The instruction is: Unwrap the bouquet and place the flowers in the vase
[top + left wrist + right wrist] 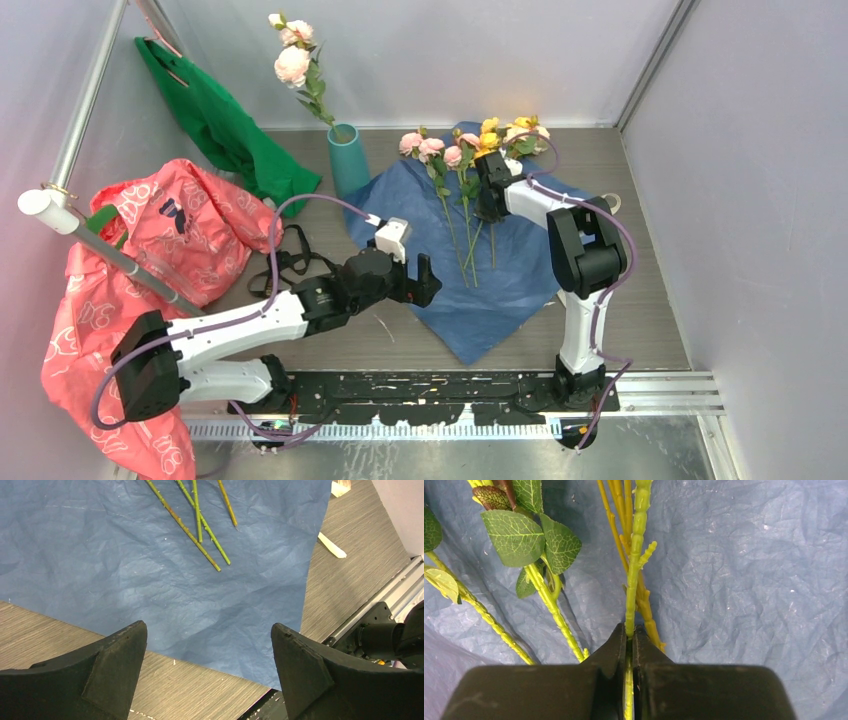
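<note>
The bouquet lies unwrapped: its blue paper (480,290) is spread flat on the table, with several flowers (432,148) on it, pink and yellow heads toward the back wall. My right gripper (488,205) is low over their stems. In the right wrist view it (629,630) is shut on one green stem (636,540). The teal vase (348,160) stands upright left of the paper and holds one pink flower (292,65). My left gripper (428,280) hovers open over the paper's near-left edge (150,580), nothing between its fingers (120,650). Stem ends (200,535) lie ahead of it.
A green cloth bag (220,120) leans at the back left. A red-pink plastic bag (170,240) and a metal pole (100,250) fill the left side, with a black strap (290,262) beside them. Cream ribbon pieces (332,545) lie right of the paper.
</note>
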Motion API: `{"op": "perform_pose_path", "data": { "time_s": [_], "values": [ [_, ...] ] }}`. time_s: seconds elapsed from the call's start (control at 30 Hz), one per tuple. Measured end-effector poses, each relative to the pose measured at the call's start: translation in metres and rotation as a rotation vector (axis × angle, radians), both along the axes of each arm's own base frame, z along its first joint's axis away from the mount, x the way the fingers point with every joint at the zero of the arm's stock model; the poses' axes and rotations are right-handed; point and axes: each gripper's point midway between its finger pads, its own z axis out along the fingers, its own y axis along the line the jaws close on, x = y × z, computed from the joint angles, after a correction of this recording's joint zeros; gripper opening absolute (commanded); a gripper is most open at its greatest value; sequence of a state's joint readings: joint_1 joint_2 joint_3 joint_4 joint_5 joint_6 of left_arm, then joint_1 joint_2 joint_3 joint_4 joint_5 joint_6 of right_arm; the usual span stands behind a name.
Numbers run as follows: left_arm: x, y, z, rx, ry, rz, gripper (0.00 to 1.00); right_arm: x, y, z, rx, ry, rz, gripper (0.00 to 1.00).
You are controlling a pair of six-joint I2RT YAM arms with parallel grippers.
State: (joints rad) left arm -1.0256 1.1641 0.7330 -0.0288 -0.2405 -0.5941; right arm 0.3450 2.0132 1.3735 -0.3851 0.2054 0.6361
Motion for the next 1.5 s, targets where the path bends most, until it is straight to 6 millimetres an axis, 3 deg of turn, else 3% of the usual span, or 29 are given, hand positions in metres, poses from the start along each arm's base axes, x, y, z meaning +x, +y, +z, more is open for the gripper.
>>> {"op": "perform_pose_path", "data": {
  "time_s": [0.2, 0.47, 0.6, 0.73, 0.83, 1.1, 1.2, 1.37, 1.5],
  "values": [
    [0.018, 0.007, -0.008, 0.062, 0.017, 0.027, 0.92, -0.011, 0.000, 0.016, -0.006, -0.014, 0.021, 0.01],
    [0.125, 0.044, 0.031, -0.066, 0.053, 0.205, 0.89, -0.034, 0.035, 0.125, 0.008, -0.227, 0.168, 0.01],
    [0.161, 0.028, 0.046, -0.186, 0.098, 0.153, 0.86, -0.054, 0.056, 0.165, 0.036, -0.311, 0.257, 0.00],
    [0.181, -0.001, 0.070, -0.349, 0.139, 0.014, 0.85, -0.084, 0.065, 0.184, 0.045, -0.333, 0.341, 0.01],
    [0.182, -0.021, 0.097, -0.476, 0.129, -0.115, 0.85, -0.105, 0.068, 0.193, 0.038, -0.331, 0.391, 0.01],
    [0.161, -0.047, 0.167, -0.773, 0.078, -0.370, 0.79, -0.137, 0.063, 0.215, 0.032, -0.349, 0.439, 0.01],
    [0.163, -0.054, 0.168, -0.848, 0.110, -0.425, 0.77, -0.142, 0.060, 0.217, 0.031, -0.353, 0.437, 0.01],
    [0.165, -0.065, 0.143, -0.878, 0.209, -0.449, 0.76, -0.146, 0.058, 0.214, 0.025, -0.337, 0.441, 0.01],
    [0.164, -0.073, 0.136, -0.879, 0.235, -0.464, 0.76, -0.150, 0.060, 0.213, 0.025, -0.326, 0.451, 0.01]
  ]
}}
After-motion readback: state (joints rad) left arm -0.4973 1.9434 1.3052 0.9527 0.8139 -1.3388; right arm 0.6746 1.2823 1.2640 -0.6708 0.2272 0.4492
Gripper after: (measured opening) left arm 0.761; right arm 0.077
